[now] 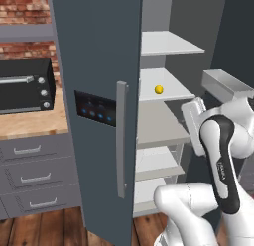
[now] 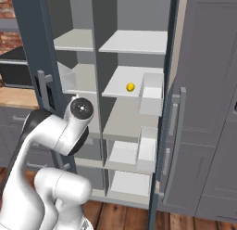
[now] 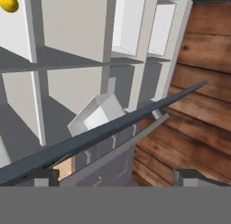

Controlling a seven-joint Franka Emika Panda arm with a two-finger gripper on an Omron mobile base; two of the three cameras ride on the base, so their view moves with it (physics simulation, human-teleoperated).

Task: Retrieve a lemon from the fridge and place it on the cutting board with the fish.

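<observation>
One lemon (image 1: pixel 158 90), fridge (image 1: pixel 99 91) doors open.
Lemon sits alone on a pale middle shelf (image 2: pixel 121 87); hand (image 3: pixel 122 177) spread wide, empty, well apart from the fruit.

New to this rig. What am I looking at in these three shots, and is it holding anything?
It's a rendered kitchen with a white robot arm on a driving base. Two pictures come from cameras on the base, behind the arm to its left and right. The third comes from a camera on the hand, tilted with it.

The fridge is open, showing light grey shelves. A small yellow lemon sits on one shelf, also seen at and. A black countertop oven stands to the left.

The gripper is open and holds nothing.
</observation>
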